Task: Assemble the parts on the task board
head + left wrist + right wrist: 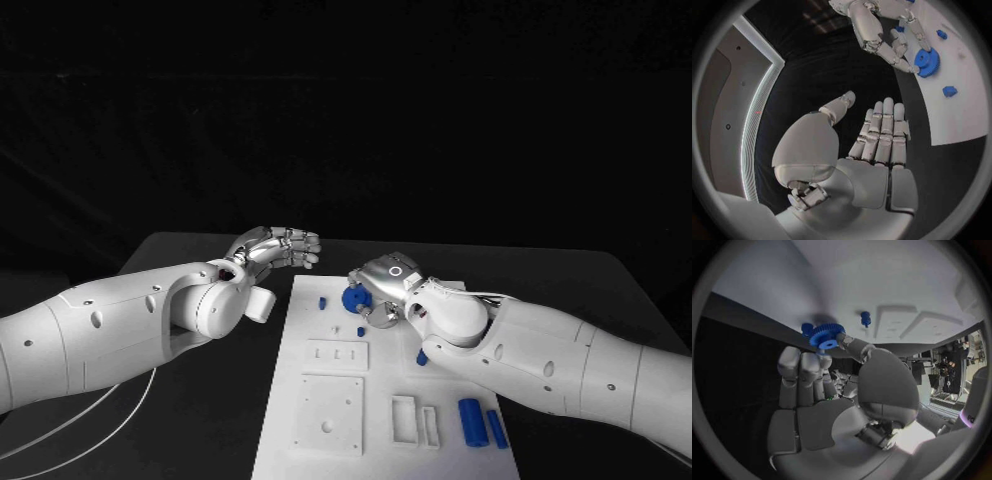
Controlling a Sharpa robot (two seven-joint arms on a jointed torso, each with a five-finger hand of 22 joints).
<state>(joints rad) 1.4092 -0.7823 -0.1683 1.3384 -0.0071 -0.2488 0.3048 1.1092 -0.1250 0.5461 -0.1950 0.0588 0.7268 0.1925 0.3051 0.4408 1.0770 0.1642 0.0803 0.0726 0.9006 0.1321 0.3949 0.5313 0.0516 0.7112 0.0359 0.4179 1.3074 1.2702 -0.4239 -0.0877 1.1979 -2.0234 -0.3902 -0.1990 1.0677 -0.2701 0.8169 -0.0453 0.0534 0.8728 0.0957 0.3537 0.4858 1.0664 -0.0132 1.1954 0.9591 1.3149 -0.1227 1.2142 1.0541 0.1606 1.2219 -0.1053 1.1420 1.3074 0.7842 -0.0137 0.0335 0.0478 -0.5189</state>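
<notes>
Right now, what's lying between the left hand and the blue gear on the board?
Bare black table, then the white board's edge and a small blue peg on the board. The head view shows it: left hand empty off the board, right hand at the blue gear.

A robotics lab or test cell: a black worktop [577, 275] against black surroundings carries a white task board [325, 350] with cut-out recesses, and racks of equipment [948, 372] stand at the edge of the right wrist view.
</notes>
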